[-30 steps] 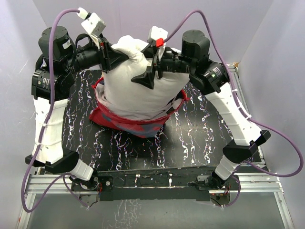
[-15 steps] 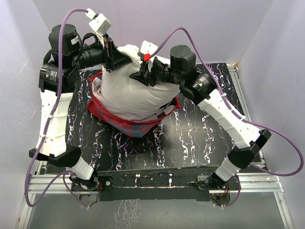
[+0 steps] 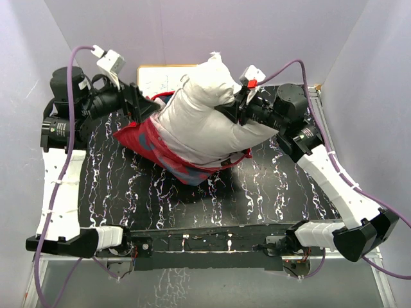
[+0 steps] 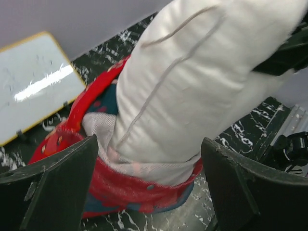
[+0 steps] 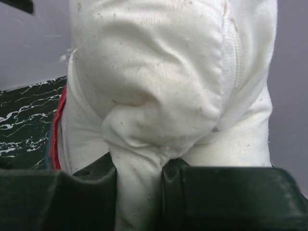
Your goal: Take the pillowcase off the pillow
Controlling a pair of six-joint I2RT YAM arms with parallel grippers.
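The off-white pillow [image 3: 205,115] stands tilted on the black marbled table, its top end raised toward the back wall. The red pillowcase [image 3: 151,141] is bunched around its lower end, dull red and bluish inside showing. My right gripper [image 3: 232,108] is shut on a pinched fold of the pillow's fabric [image 5: 139,192] on its right side. My left gripper [image 3: 142,110] stands open beside the pillow's left side, apart from it. In the left wrist view the pillow [image 4: 192,86] and pillowcase [image 4: 125,192] lie beyond the wide-spread fingers [image 4: 53,187].
A flat white board with a wood frame [image 3: 160,74] lies at the back of the table behind the pillow, also in the left wrist view [image 4: 33,82]. The table's metal frame [image 3: 205,247] runs along the near edge by the arm bases.
My left gripper has let go of the pillow, opened and drawn back to the left. My right gripper has shut on the pillow and pulled it right, drawing more of it out of the pillowcase.
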